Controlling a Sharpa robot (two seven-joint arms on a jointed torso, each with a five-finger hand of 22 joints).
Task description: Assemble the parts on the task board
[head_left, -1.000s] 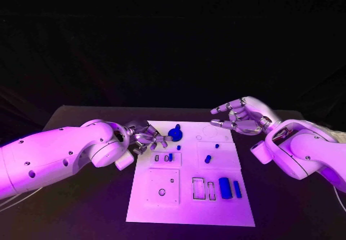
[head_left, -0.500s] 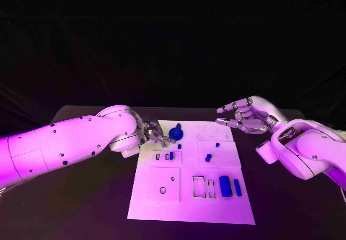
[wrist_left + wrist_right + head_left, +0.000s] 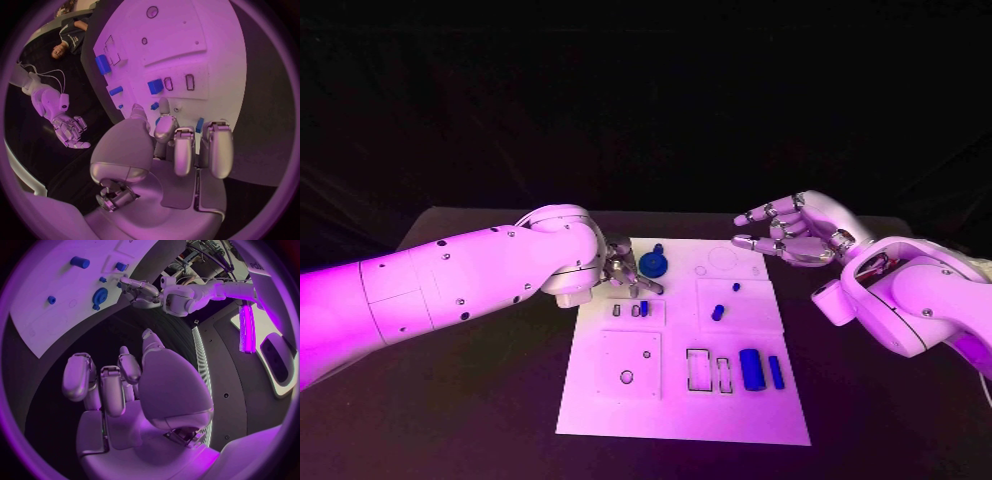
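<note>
Two changes over the last second, both on the left side. The left arm has swung further in over the tabletop [image 3: 473, 400], and the left hand [image 3: 620, 272] has moved from the board's left edge onto the board [image 3: 678, 410] itself, now at its far-left corner, just beside the round blue part [image 3: 653, 265]. The right hand [image 3: 788, 238] has barely shifted; it hovers above the board's far-right corner, fingers apart and loosely curled, holding nothing.

My read: the left hand is closing in on a pick, either the round part or the small blue peg [image 3: 645, 291] below its fingers. No grasp yet as far as I can tell, so assembly has hardly started. Blue parts lie loose across the board: a short one [image 3: 717, 314] mid-board, and a thick cylinder [image 3: 750, 372] with a thin bar [image 3: 775, 373] by the near slots.

Hard to make out:
- The left forearm covers most of the left hand from the head camera.
- In the left wrist view the fingers [image 3: 177, 150] are curled in close together over the board, with a sliver of blue [image 3: 199, 125] between them; I cannot tell whether that is a pinched part or one lying underneath.
- Contact with the round part is unclear.
- The small slots and holes near the left hand are too small to say which are filled.
</note>
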